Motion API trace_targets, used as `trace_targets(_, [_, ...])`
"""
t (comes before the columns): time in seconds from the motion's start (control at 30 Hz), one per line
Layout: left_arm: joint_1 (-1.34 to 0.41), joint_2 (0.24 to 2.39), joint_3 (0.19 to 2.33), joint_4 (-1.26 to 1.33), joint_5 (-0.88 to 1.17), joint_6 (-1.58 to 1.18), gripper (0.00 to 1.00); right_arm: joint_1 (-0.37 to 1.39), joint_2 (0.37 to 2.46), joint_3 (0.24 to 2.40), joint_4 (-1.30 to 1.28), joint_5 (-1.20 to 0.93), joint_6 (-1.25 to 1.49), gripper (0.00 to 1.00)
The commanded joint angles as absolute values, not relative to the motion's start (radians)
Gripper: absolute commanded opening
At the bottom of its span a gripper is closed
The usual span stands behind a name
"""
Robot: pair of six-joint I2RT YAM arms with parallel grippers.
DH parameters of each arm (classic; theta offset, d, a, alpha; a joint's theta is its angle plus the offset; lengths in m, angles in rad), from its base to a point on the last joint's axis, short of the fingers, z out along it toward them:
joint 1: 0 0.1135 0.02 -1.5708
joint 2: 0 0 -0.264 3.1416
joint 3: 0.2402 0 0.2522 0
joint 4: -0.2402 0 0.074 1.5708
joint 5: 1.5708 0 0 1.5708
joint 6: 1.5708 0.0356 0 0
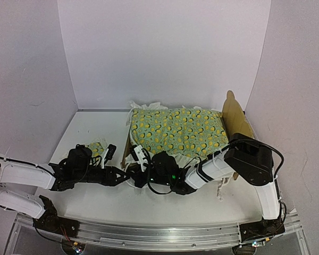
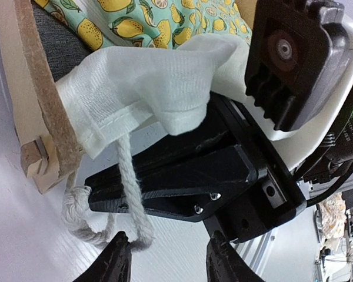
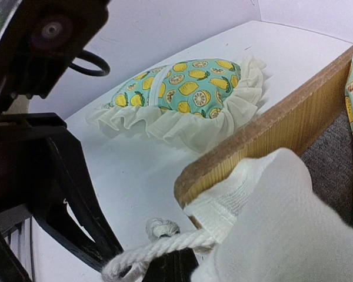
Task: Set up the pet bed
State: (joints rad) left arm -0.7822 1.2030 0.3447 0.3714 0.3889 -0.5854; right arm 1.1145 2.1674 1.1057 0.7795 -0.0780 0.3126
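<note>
Presently the pet bed (image 1: 235,114) is seen standing on the table (image 1: 93,125), and every place below is given from it. Its grey base is covered almost wholly by the lemon-print quilt (image 1: 175,130), which is spread from the headboard to the foot end, so that part of the job is judged done. The pillow (image 3: 185,88) is not on the bed; it is found lying on the table beyond the foot end, apart from the rail. At the foot-end corner a white cloth (image 2: 153,94) with a twisted cord (image 2: 129,176) is bunched over the rail; whether it belongs to the quilt cannot be told. The right gripper (image 2: 115,191) is closed at the cord below that cloth just outside the corner. The left gripper (image 2: 167,264) is held beside it with its fingers parted and nothing between them, the cord's loop lying close to one tip. What is judged left: the cloth is to be tucked or smoothed at the foot end, and the pillow is to be carried to the headboard.
</note>
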Motion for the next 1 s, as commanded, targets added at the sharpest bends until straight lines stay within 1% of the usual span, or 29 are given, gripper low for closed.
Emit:
trace_targets(0.0, [-0.773,1.104,0.363,0.341,0.359,-0.686,0.47,1.098,2.163,1.103,0.879,-0.113,0.296,0.00])
trace_targets(0.1, [-0.755,1.025,0.356,0.280,0.307,-0.740,0.48,1.094,2.163,1.102,0.879,-0.116,0.295,0.00])
trace_targets(0.2, [-0.727,0.971,0.352,0.214,0.239,-0.828,0.47,1.093,2.161,1.100,0.879,-0.117,0.293,0.00])
trace_targets(0.27, [-0.701,0.967,0.344,0.193,0.210,-0.930,0.43,1.094,2.161,1.101,0.879,-0.119,0.291,0.00])
trace_targets(0.37, [-0.663,1.040,0.359,0.194,0.269,-1.081,0.38,1.094,2.160,1.103,0.879,-0.127,0.291,0.00])
trace_targets(0.47, [-0.660,1.126,0.409,0.204,0.358,-1.159,0.33,1.093,2.162,1.107,0.877,-0.148,0.281,0.00])
trace_targets(0.6, [-0.660,1.140,0.387,0.261,0.356,-1.248,0.33,1.093,2.165,1.112,0.877,-0.151,0.266,0.00])
trace_targets(0.7, [-0.660,1.142,0.377,0.292,0.347,-1.237,0.38,1.093,2.165,1.120,0.872,-0.165,0.265,0.00])
trace_targets(0.77, [-0.660,1.146,0.379,0.293,0.338,-1.195,0.38,1.093,2.165,1.119,0.871,-0.170,0.265,0.00])
trace_targets(0.83, [-0.660,1.151,0.383,0.296,0.327,-1.164,0.36,1.093,2.161,1.116,0.871,-0.172,0.265,0.00])
trace_targets(0.9, [-0.660,1.159,0.394,0.296,0.331,-1.134,0.32,1.093,2.159,1.115,0.871,-0.172,0.263,0.00])
trace_targets(0.97, [-0.660,1.167,0.396,0.297,0.333,-1.125,0.31,1.093,2.156,1.115,0.871,-0.173,0.264,0.00])
